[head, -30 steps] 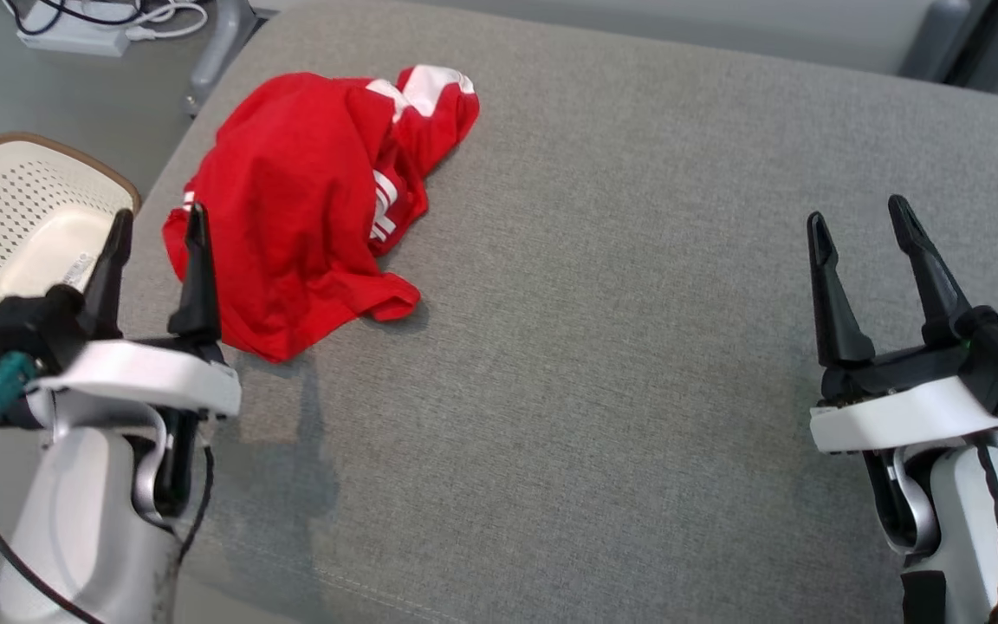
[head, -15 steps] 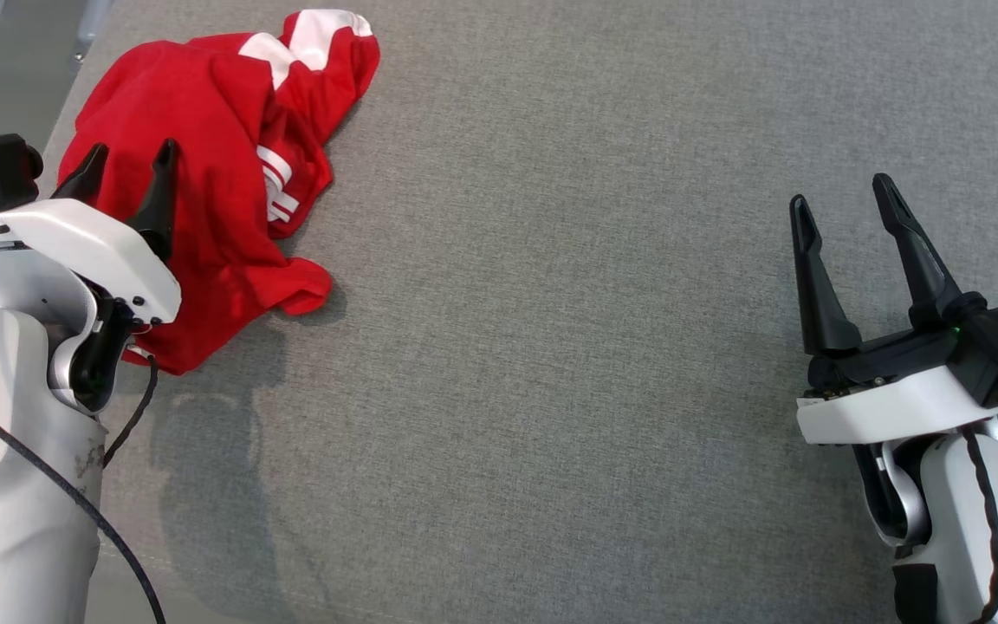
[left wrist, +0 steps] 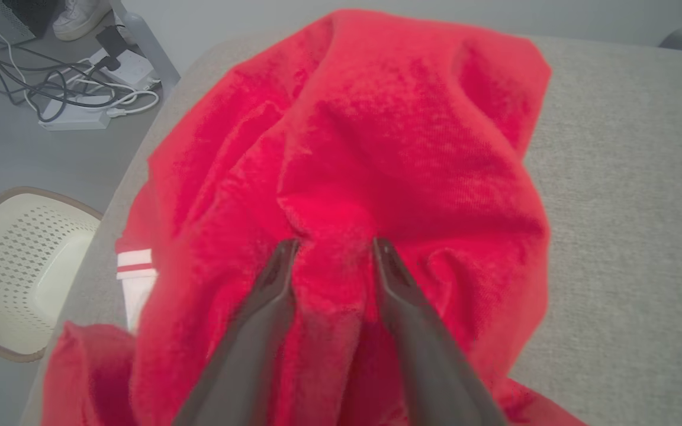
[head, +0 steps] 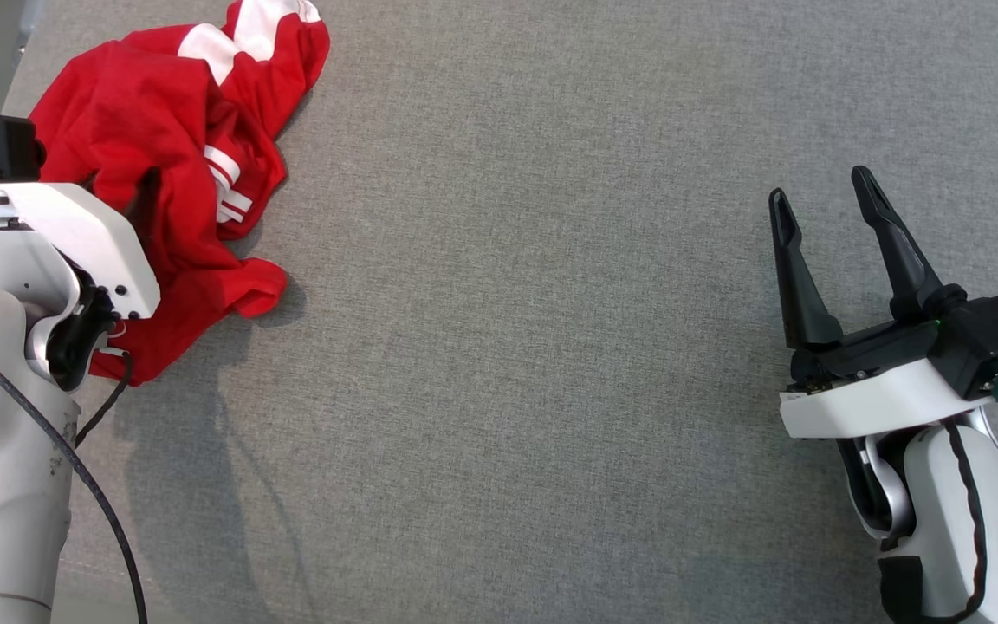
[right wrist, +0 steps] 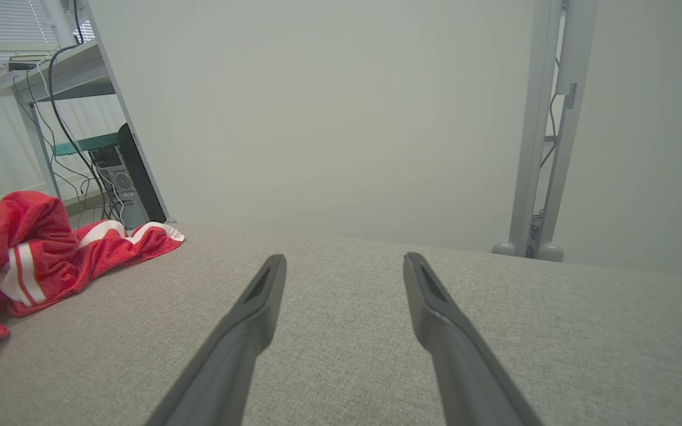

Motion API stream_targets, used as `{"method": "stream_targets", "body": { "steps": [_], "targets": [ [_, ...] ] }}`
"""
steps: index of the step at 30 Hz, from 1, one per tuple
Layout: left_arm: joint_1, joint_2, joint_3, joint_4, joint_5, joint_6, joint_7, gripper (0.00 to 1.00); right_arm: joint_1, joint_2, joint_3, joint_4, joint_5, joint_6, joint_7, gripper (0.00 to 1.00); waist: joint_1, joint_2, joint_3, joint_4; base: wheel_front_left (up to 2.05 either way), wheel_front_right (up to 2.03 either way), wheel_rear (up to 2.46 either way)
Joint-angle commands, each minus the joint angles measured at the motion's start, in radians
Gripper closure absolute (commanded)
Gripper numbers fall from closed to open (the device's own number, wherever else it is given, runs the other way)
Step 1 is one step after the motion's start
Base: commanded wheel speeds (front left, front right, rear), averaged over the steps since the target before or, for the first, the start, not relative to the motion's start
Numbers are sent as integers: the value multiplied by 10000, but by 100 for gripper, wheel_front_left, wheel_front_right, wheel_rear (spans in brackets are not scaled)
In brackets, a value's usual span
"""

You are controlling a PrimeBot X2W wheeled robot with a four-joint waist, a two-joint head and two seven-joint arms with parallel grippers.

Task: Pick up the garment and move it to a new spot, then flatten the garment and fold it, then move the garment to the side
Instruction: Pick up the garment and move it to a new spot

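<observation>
grey woven cushion (head: 551,303) spreads wide under both arms, and the red garment (head: 161,156), marked with white stripes, lies crumpled at its far left corner, close to the edge. the left gripper (left wrist: 334,245) is pushed down into the heap, its fingers apart with a raised ridge of cloth between them, not pinched on it. how deep the tips sit is hidden by the folds, so they may be touching the cushion. to lift well, the jaws should shut on that ridge through more than one layer. the arm should then rise straight before carrying toward the open middle, so no trailing hem drags off the edge. the right gripper (head: 819,185) hovers well apart on the right, fingers wide and empty. beside the cushion, on the floor, sit a cream perforated basket (left wrist: 21,266) and a power strip (left wrist: 74,115) with tangled cables.
</observation>
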Motion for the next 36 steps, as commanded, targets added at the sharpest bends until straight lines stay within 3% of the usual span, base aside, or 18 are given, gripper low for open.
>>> {"method": "stream_targets", "body": {
  "steps": [1, 12, 22, 29, 36],
  "targets": [
    [-141, 55, -30, 49, -12, -11, -60, 100, -128, -30, -35, 24, -12, 1, -85, 0, 0, 0, -4, -10, 0, 0, 0],
    [-271, 383, 124, -87, 55, 180, -1495, 100, 4, 97, -59, 368, 172, 1, -160, 0, 0, 0, -584, -49, 0, 0, 0],
    [-116, 453, 707, -1803, -324, 348, -3003, 100, 335, 221, -180, 526, 531, 1, -178, 0, 0, 0, -1745, -103, 0, 0, 0],
    [16, 121, 854, -3819, -583, 450, -3679, 100, 671, 263, -407, 393, 695, 1, -179, 0, 0, 0, -2532, -436, 0, 0, 0],
    [713, -680, 8, -5608, -1274, 122, -2970, 100, 997, 270, -582, 181, 1077, 1, -171, 0, 0, 0, -3042, -1249, 0, 0, 0]
  ]
}}
